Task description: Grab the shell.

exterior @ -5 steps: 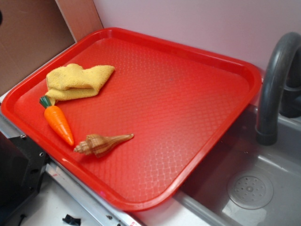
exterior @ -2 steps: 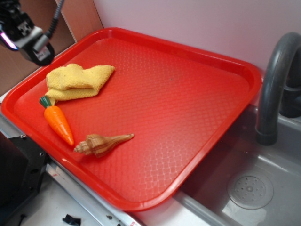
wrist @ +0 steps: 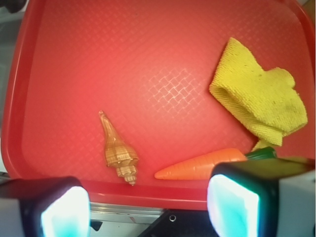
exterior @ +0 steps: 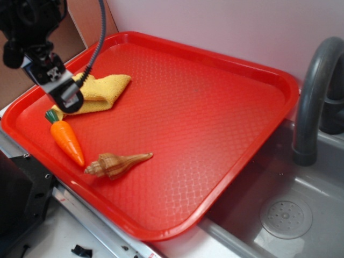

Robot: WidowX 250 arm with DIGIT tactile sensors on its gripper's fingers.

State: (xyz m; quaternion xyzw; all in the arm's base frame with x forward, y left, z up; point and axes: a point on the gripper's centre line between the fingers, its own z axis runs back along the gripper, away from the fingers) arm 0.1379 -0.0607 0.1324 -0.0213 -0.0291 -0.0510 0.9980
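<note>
A grey sink basin [exterior: 301, 215] with a round perforated drain [exterior: 286, 219] and a dark grey curved faucet [exterior: 314, 91] occupies the right side of the exterior view. A red tray [exterior: 215, 107] with a diamond-textured surface rests partly over the basin's left edge and carries a cloth, a toy carrot and a shell. No brand, label or writing can be read on any surface.

A crumpled yellow cloth [exterior: 102, 91] lies in the tray's far left area. An orange toy carrot [exterior: 68, 141] with a green top lies just beside the cloth, toward the near rim. The shell [exterior: 114, 164], tan-brown with wood-like stripes, lies flat near the tray's front rim, just beside the carrot's tip, not touching it; its coiled blunt end faces the carrot.

The gripper [exterior: 69, 99] hangs above the cloth, well apart from the shell. In the wrist view the fingers [wrist: 232, 200] stand apart with nothing between them
</note>
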